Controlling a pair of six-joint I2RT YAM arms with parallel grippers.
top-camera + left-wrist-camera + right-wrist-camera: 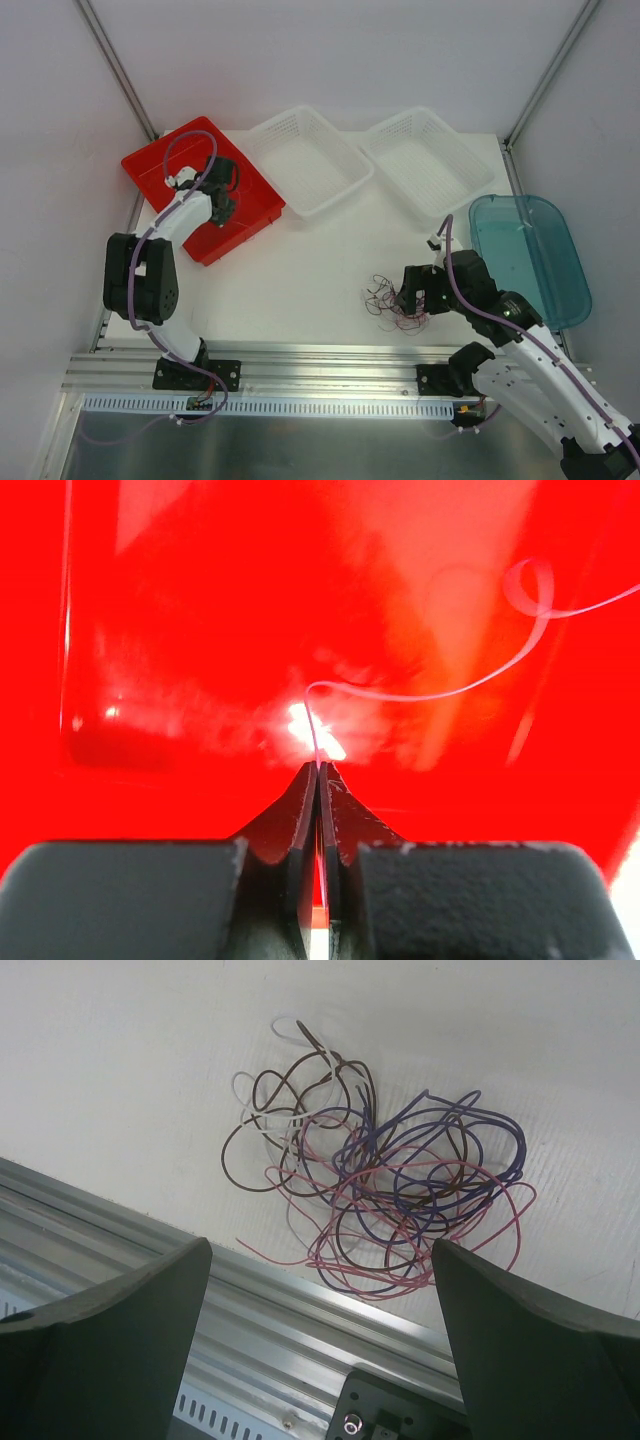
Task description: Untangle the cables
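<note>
A tangle of brown, purple, pink and white cables (388, 300) lies on the white table near its front edge, and shows in the right wrist view (390, 1200). My right gripper (408, 298) (320, 1250) hangs open just above the tangle's right side, holding nothing. My left gripper (222, 205) (319, 770) is inside the red tray (150, 165) (200, 630), shut on a thin pink cable (420, 695). The cable rises from the jaws, curves right and makes a small loop over the tray floor, then runs on out of the left wrist view.
Two white mesh baskets (305, 160) (428, 160) stand at the back. A teal tray (530, 255) lies at the right edge. An aluminium rail (330, 365) (150, 1250) runs along the front edge just below the tangle.
</note>
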